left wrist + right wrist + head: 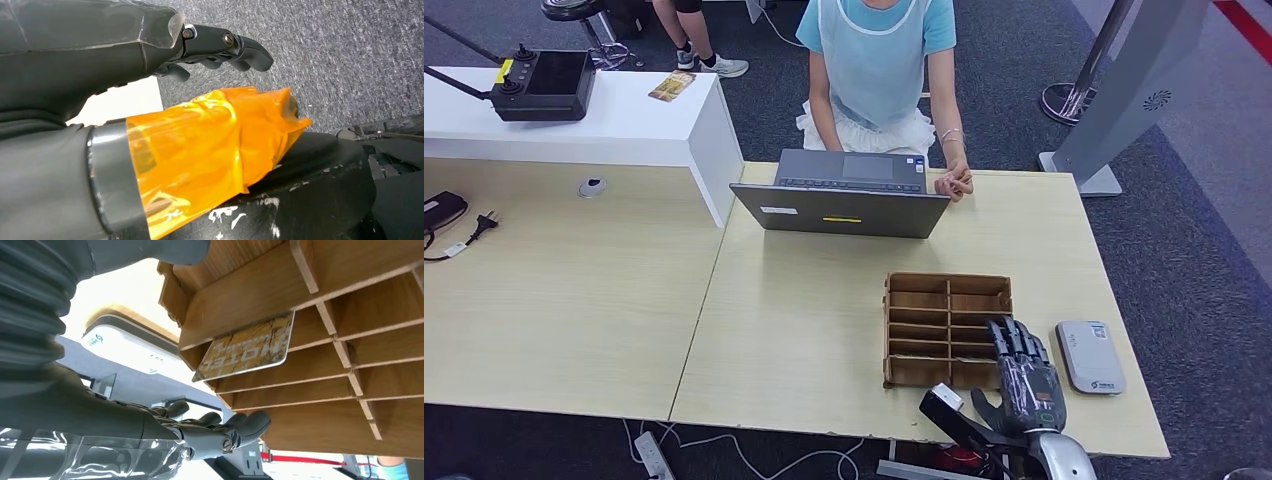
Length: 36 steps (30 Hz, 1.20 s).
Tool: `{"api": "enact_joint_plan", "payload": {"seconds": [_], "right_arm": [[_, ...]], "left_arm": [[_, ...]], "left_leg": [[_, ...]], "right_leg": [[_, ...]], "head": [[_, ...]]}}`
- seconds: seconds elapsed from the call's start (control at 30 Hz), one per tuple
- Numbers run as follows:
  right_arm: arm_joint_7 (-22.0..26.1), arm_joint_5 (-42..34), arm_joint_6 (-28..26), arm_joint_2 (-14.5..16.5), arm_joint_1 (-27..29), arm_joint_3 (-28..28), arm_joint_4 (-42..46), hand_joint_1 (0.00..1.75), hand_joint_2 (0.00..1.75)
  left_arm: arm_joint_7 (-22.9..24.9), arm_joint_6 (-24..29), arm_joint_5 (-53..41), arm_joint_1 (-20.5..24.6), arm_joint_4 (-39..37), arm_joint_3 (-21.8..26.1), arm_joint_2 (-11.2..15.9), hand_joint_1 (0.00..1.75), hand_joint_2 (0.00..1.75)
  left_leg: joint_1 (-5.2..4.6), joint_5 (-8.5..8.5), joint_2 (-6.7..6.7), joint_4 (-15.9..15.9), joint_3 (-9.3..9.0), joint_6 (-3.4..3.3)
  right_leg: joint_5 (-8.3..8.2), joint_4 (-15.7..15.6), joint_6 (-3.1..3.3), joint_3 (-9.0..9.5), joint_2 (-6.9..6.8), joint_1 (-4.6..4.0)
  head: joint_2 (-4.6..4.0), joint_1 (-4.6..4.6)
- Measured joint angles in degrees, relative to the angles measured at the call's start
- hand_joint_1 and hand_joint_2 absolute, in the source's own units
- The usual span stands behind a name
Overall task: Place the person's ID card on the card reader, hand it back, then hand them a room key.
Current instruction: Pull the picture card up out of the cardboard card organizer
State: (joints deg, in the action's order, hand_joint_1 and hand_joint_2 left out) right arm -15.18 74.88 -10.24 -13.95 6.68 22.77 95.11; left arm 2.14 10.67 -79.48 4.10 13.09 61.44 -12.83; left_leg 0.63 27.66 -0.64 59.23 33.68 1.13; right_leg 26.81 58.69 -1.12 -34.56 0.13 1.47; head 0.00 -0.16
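A wooden slotted rack stands on the desk in front of me. In the right wrist view a room key card marked HOTEL leans in one slot of the rack. My right hand hovers over the rack's near right corner with fingers stretched out and nothing in them. The white card reader lies just right of the rack, also seen as the reader beyond the hand. My left hand hangs over grey carpet, fingers apart and empty. The person's hand rests beside the laptop.
An open grey laptop stands between the person and the rack. A white counter at the left carries a black controller and a small card. A plug and cable lie at the far left.
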Motion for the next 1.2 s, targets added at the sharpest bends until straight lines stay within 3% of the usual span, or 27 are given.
{"api": "enact_joint_plan", "payload": {"seconds": [0.17, 0.43, 1.2], "right_arm": [[0.1, 0.1, -0.2, 0.0, -0.1, -0.3, 0.0, 1.23, 1.75], [0.2, 0.3, -0.5, 0.4, -0.8, -0.6, -0.1, 1.46, 1.75], [0.9, 0.7, -1.3, 0.5, -1.3, -0.9, -0.1, 1.57, 1.75]], "left_arm": [[0.0, 0.0, -0.3, 0.0, 0.0, 0.0, 0.0, 0.0, 0.0], [0.0, 0.0, -0.3, 0.0, 0.0, 0.0, 0.0, 0.0, 0.0], [0.0, 0.0, -0.2, 0.0, 0.0, 0.0, 0.0, 0.0, 0.0]], "left_leg": [[0.0, 0.0, 0.0, 0.0, 0.0, 0.0], [0.0, 0.0, 0.0, 0.0, -0.06, 0.0], [0.0, 0.0, 0.0, 0.0, -0.11, 0.0]], "right_leg": [[0.0, 0.0, 0.0, 0.0, 0.0, 0.0], [0.0, 0.0, 0.0, 0.05, 0.0, 0.0], [0.0, 0.0, 0.0, 0.1, 0.0, 0.0]], "head": [[0.0, 0.0], [0.0, 0.01], [0.0, 0.0]]}}
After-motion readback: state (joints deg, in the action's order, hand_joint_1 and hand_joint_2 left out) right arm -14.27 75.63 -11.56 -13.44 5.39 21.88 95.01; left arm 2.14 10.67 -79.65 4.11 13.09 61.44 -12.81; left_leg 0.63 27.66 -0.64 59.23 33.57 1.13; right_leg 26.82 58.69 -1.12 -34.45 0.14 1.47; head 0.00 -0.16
